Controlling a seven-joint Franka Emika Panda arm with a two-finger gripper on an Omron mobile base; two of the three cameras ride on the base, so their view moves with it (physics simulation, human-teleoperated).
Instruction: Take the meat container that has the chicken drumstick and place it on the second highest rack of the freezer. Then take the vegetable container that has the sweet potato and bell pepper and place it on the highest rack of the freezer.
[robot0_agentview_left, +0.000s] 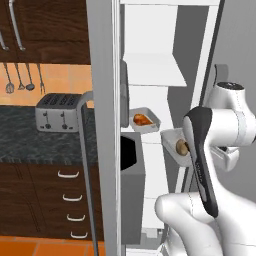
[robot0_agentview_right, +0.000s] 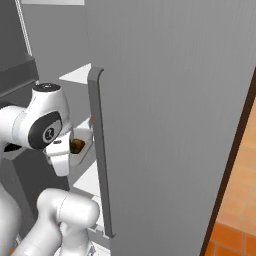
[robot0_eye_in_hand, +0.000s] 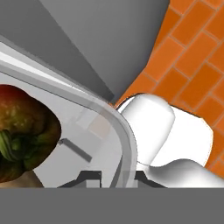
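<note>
Grey trays x2: one w/ chicken drumstick (robot0_agentview_left: 142, 119) on freezer (robot0_agentview_left: 150, 70) rack, one clamped in end effector (robot0_eye_in_hand: 109, 177).

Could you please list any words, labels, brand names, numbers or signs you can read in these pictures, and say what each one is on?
None: no readable text shows in any view.
The toaster has small front controls, but nothing on them reads as letters or numbers.
The freezer door is plain grey, without a brand mark.
The round mark on the arm's dark joint cap is too blurred to read.
The two containers carry no labels.
</note>
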